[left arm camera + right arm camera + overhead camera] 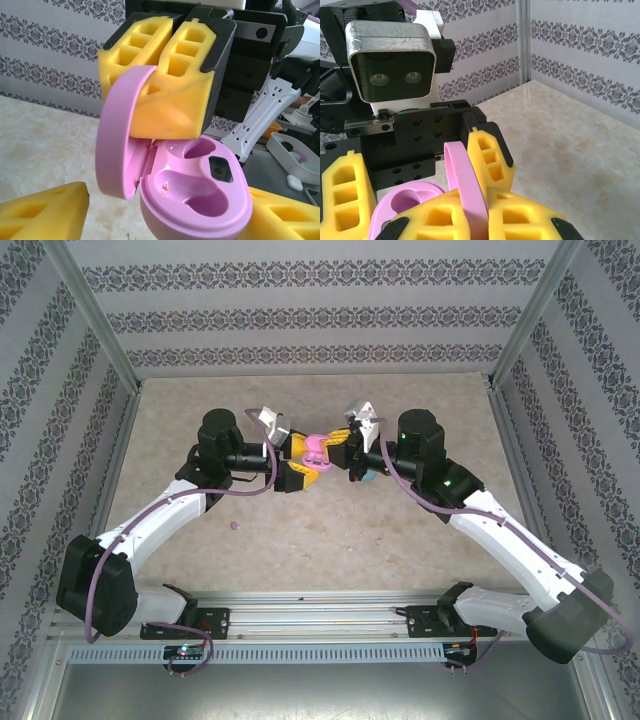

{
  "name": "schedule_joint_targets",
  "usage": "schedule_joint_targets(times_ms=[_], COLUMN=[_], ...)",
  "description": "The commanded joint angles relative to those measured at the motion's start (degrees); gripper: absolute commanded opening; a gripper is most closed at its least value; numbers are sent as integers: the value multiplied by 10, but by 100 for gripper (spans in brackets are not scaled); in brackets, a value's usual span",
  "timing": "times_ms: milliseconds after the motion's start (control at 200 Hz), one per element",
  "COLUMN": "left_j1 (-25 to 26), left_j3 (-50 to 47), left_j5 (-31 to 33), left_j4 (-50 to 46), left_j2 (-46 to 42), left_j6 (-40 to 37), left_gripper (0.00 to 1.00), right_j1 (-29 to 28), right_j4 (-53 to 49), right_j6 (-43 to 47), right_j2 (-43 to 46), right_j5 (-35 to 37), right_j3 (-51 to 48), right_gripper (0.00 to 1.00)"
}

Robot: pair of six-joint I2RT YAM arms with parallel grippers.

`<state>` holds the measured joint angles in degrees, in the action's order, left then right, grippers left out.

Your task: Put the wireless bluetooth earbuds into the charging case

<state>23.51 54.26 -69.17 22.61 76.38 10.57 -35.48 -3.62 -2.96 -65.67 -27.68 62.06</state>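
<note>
The pink charging case (pixel 200 210) hangs open above the table, and both its sockets (pixel 200 148) are empty. My right gripper (pixel 475 215) is shut on the raised lid (pixel 465 185), pinching it edge-on between its yellow pads (pixel 170 75). My left gripper (pixel 167 210) is open around the case's base: its left finger (pixel 45 212) stands clear of it and its right finger (pixel 285 215) is close against it. In the top view the two grippers (pixel 305 462) (pixel 338 447) meet over mid-table with the case (pixel 318 448) between them. One tiny pink earbud (pixel 234 526) lies on the table near the left arm.
A light blue object (pixel 368 475) lies on the table under the right gripper. In the left wrist view a pale open shell (pixel 295 155) with a small white piece (pixel 295 182) beside it lies to the right. Patterned walls surround the beige tabletop (pixel 330 540).
</note>
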Motion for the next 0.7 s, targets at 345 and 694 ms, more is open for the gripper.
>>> schedule_joint_targets(times_ms=[345, 694], left_j1=[-6, -4], left_j3=[-1, 0], left_j5=[-11, -11], left_j4=[104, 63], left_j2=[7, 4], left_j6=[71, 42], left_gripper=[70, 69], right_j1=[-33, -34], right_j4=[-18, -16], right_j6=[77, 73], right_j2=[27, 21], right_j5=[66, 70], right_j3=[-9, -5], right_gripper=[2, 2])
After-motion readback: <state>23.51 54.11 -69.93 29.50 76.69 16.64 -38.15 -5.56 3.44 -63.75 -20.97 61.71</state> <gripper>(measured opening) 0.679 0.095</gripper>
